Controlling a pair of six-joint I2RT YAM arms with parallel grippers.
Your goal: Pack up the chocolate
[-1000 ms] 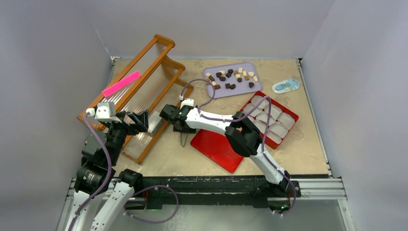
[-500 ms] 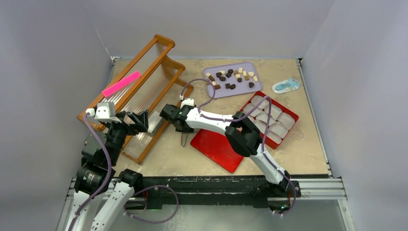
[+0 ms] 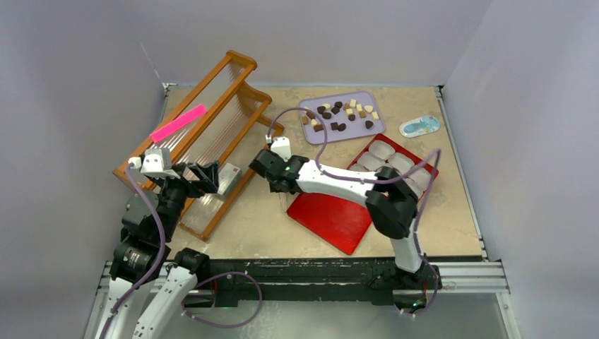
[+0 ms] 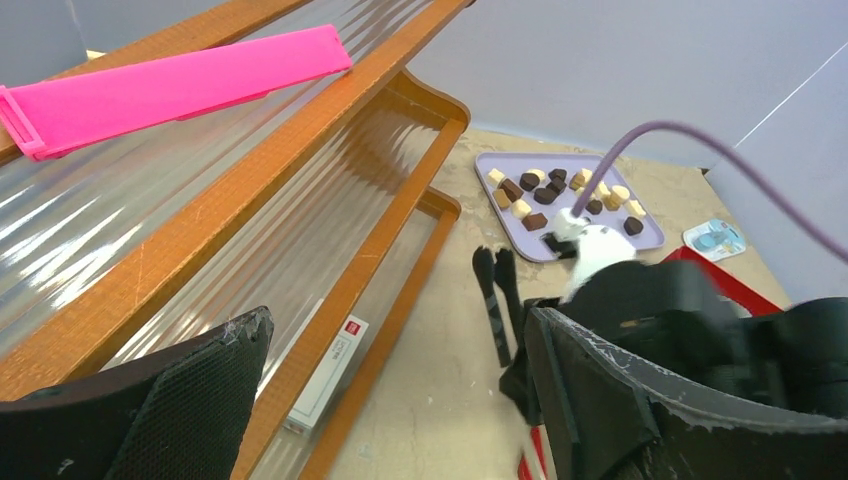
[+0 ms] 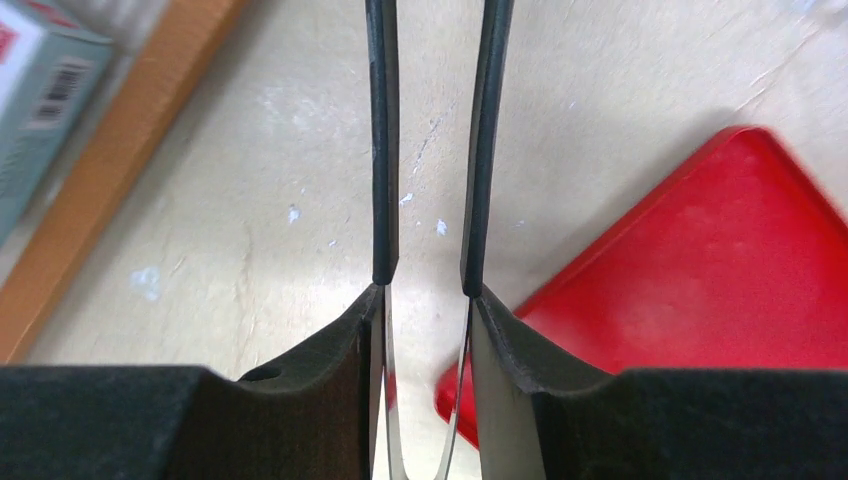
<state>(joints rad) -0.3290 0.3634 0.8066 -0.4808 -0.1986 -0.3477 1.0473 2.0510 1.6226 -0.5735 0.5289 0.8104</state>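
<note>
**A:** What is the right claw [image 5: 432,60] doing?
**B:** Its fingers hold a pair of black-tipped tongs between them, over the bare table [image 5: 250,200]. The flat red lid [image 5: 700,270] lies just beside it.
**A:** And the left claw [image 4: 400,330]?
**B:** Spread wide and empty, close to the wooden rack [image 4: 370,100]. The rack carries a pink bar [image 4: 180,85] and a small carton [image 4: 330,365].
**A:** Where is the chocolate [image 3: 337,116]?
**B:** Well apart from both claws, loose on the lilac tray [image 3: 364,134]. Beyond the lid, the red box [image 3: 432,171] holds white paper cups [image 3: 385,150].
</note>
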